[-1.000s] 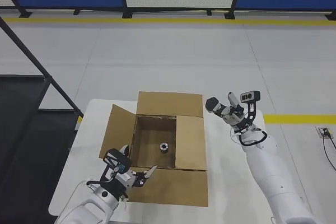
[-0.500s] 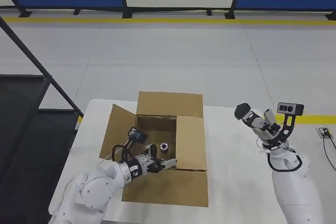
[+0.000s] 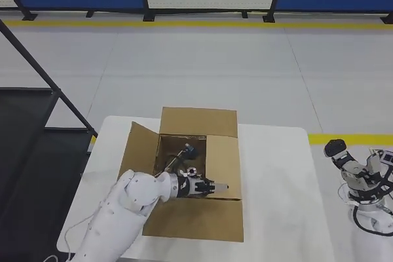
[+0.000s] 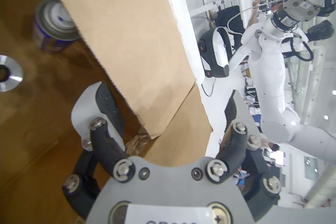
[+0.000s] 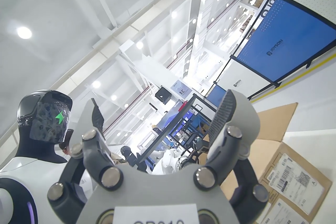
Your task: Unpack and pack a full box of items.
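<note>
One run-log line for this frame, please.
left hand: open, astride box flap corner | right hand: open, empty, beyond table edge | box: open, blue can and metal disc inside | gripped: nothing

- left arm (image 3: 134, 196): stretched forward and across, wrist level.
- left gripper (image 3: 214, 188): fingers (image 4: 105, 104) spread wide apart.
- right arm (image 3: 380, 229): held back at the side, wrist turned upward.
- right gripper (image 5: 161, 101): fingers apart, pointing up, well away from the left gripper.

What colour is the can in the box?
The can is blue with silver top; left wrist view.
</note>
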